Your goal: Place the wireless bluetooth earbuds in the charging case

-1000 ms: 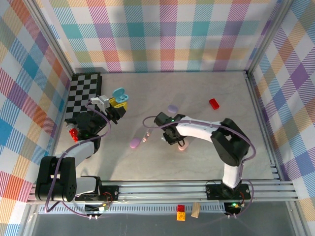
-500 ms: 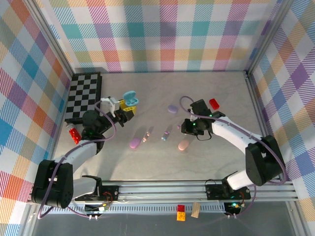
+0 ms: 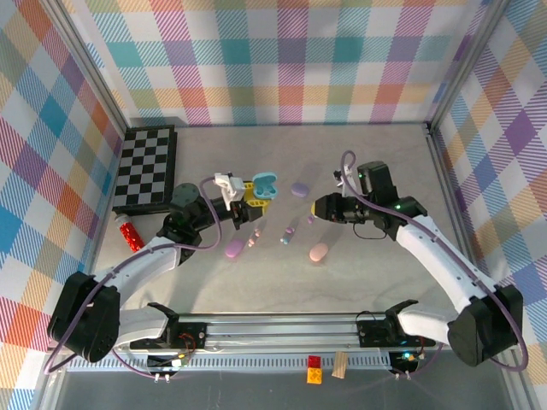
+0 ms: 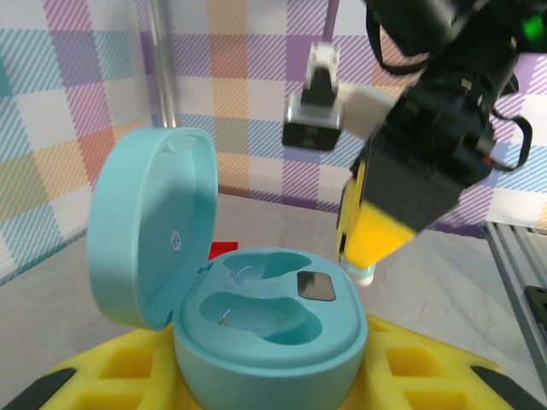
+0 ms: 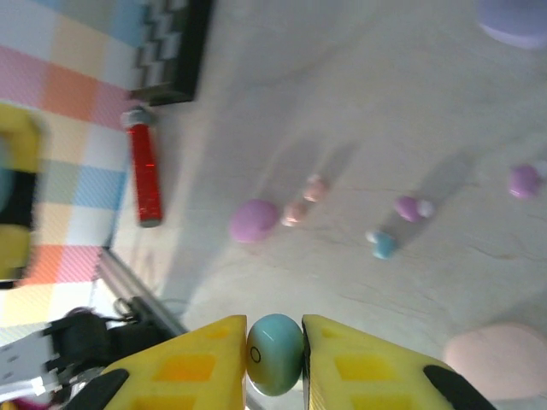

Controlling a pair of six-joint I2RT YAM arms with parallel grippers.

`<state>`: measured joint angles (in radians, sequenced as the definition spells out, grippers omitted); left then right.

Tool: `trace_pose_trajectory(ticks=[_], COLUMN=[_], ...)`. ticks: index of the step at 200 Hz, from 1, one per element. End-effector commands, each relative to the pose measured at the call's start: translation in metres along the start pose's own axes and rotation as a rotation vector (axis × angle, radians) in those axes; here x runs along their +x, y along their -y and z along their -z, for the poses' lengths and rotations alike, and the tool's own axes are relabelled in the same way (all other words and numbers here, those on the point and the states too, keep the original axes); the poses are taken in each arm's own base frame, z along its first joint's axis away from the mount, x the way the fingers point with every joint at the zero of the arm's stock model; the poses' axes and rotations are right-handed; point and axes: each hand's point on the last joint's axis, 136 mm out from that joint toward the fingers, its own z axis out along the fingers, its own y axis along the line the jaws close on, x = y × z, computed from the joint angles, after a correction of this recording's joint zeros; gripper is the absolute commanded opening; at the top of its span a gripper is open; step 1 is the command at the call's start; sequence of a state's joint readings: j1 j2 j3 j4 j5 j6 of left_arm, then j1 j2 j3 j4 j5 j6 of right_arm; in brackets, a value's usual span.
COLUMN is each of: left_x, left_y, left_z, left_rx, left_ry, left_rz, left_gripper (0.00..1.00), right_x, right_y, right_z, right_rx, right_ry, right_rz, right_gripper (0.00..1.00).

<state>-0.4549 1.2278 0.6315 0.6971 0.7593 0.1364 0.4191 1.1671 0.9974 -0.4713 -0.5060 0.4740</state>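
Both arms are gripping: case in the left, earbud in the right.

I am clamping the left gripper on the teal charging case, which is standing lid-open and showing both wells. I am pinching a pale blue earbud between the yellow fingers of the right gripper, and it is hanging near the case, not touching it. Other earbuds are lying loose on the table between a lilac case and a pink case, with another lilac case sitting nearer the back wall.
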Motion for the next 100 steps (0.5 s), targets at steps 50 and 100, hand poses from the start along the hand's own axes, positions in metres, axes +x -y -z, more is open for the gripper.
trace_pose_trajectory(ticks=[50,100], left_x=[-0.005,-0.002], left_y=[0.033,0.049], left_z=[-0.027,-0.042], left_rx=[0.195,0.261], left_ry=[-0.015,-0.021], left_rz=[0.001,0.008], left_gripper=[0.37,0.37], right_x=[-0.016,-0.013], right_y=[-0.088,-0.099], right_z=[0.039,0.030], right_rx=[-0.309,-0.337], right_ry=[0.022,0.001], right_rz=[0.197,0.226], right_gripper=[0.21,0.21])
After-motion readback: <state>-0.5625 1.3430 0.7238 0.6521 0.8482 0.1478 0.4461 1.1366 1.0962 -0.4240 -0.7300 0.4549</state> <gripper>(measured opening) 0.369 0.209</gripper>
